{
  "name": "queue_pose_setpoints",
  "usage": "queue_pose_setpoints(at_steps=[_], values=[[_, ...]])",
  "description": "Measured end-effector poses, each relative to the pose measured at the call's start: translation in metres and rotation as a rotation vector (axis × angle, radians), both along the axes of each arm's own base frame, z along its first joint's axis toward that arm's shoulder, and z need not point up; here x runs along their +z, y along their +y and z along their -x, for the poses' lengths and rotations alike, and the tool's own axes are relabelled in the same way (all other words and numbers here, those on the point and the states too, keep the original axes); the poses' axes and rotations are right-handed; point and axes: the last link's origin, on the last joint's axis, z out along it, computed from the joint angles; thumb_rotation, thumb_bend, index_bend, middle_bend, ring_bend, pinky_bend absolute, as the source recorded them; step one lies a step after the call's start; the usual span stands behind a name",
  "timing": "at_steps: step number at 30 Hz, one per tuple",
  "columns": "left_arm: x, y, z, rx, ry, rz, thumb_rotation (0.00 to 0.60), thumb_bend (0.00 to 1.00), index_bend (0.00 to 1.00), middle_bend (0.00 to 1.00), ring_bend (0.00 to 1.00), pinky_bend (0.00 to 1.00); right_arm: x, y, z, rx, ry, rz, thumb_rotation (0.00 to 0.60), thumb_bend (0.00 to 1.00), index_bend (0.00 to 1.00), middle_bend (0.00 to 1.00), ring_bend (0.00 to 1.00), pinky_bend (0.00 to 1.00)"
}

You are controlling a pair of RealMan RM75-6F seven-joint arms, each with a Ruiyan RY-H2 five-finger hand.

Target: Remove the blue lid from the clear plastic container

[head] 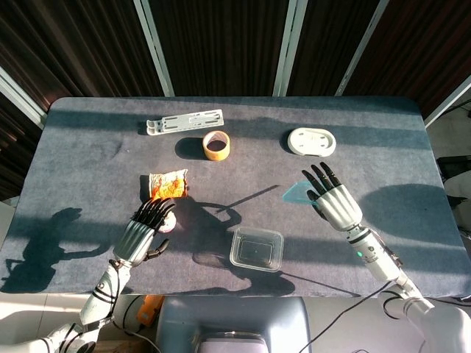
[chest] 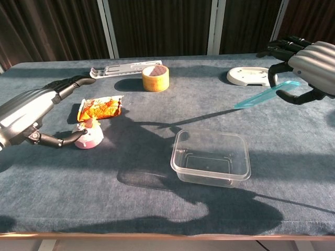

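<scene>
The clear plastic container (head: 257, 248) (chest: 211, 157) sits lidless near the table's front edge, with nothing in it. My right hand (head: 335, 200) (chest: 309, 65) holds the thin blue lid (head: 296, 194) (chest: 264, 95) in the air to the container's right, tilted, well clear of it. The lid hangs down and leftward from the fingers. My left hand (head: 145, 229) (chest: 30, 112) hovers with fingers spread and nothing in it at the left, over the small pink-and-white object (head: 166, 220) (chest: 88, 137).
An orange snack packet (head: 168, 184) (chest: 100, 109) lies left of centre. A yellow tape roll (head: 216, 145) (chest: 155, 77) and a white flat bracket (head: 185, 121) (chest: 118, 69) are at the back. A white oval dish (head: 311, 141) (chest: 250, 76) sits back right.
</scene>
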Motion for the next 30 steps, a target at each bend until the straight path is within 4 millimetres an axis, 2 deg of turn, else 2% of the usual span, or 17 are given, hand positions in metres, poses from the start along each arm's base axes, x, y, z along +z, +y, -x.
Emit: queue_pose_setpoints(at_steps=[2,4,6,8,13,16,20,24,30], values=[[-0.002,-0.001,0.006,0.018,0.002,0.011,0.600,0.32,0.00,0.00,0.00,0.00,-0.009,0.004,0.005,-0.010,0.015,-0.023,0.600,0.40,0.44,0.22,0.06,0.00],[-0.003,-0.003,0.011,0.033,0.003,0.021,0.600,0.32,0.00,0.00,0.00,0.00,-0.019,0.009,0.010,-0.026,0.014,-0.058,0.600,0.33,0.27,0.16,0.02,0.00],[-0.004,-0.005,0.015,0.044,0.000,0.031,0.600,0.32,0.00,0.00,0.00,0.00,-0.022,0.013,0.014,-0.040,0.025,-0.079,0.600,0.26,0.12,0.10,0.00,0.00],[-0.004,-0.008,0.019,0.050,-0.006,0.039,0.600,0.32,0.00,0.00,0.00,0.00,-0.023,0.017,0.018,-0.054,0.033,-0.104,0.600,0.20,0.02,0.03,0.00,0.00],[0.004,-0.016,0.030,0.063,-0.011,0.044,0.600,0.32,0.00,0.00,0.00,0.00,-0.019,0.032,0.029,-0.105,0.038,-0.195,0.600,0.13,0.00,0.00,0.00,0.00],[0.015,-0.021,0.038,0.074,-0.002,0.047,0.600,0.32,0.00,0.00,0.00,0.00,-0.014,0.044,0.033,-0.155,0.048,-0.261,0.600,0.11,0.00,0.00,0.00,0.00],[0.039,-0.031,0.050,0.093,0.033,0.054,0.600,0.32,0.00,0.00,0.00,0.00,-0.001,0.064,0.030,-0.231,0.029,-0.347,0.600,0.11,0.00,0.00,0.00,0.00],[0.070,-0.044,0.068,0.139,0.115,0.020,0.600,0.33,0.00,0.00,0.00,0.00,0.028,0.089,0.025,-0.312,-0.017,-0.340,0.600,0.11,0.00,0.00,0.00,0.00],[0.106,-0.078,0.090,0.267,0.246,-0.125,0.600,0.33,0.00,0.00,0.00,0.00,0.079,0.131,0.035,-0.429,-0.057,-0.055,0.600,0.11,0.00,0.00,0.00,0.00]])
